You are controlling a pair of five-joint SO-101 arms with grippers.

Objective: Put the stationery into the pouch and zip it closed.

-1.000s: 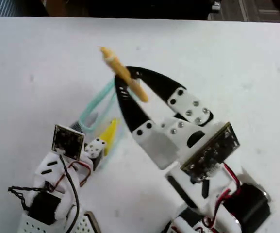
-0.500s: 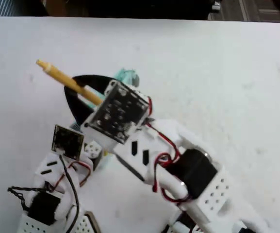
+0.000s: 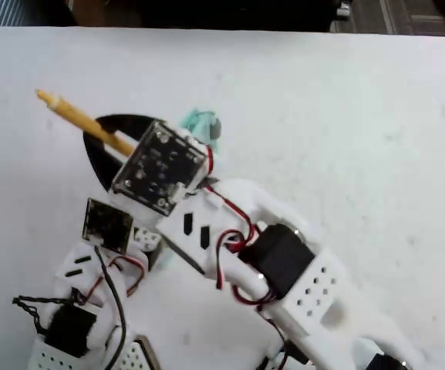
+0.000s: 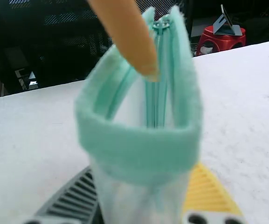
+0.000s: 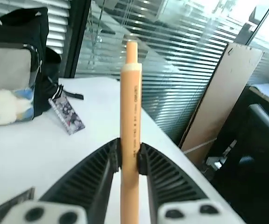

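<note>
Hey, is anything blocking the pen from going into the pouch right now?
Nothing visible does. The pen has its tip right at the open mouth of the pouch, with no object between them. The right hand grips the pen mid-barrel.

You can read no text here. A line of small dark print runs along the barrel of the slim orange plastic pen point(image 5: 129, 107), but its letters are too small to make out.
</note>
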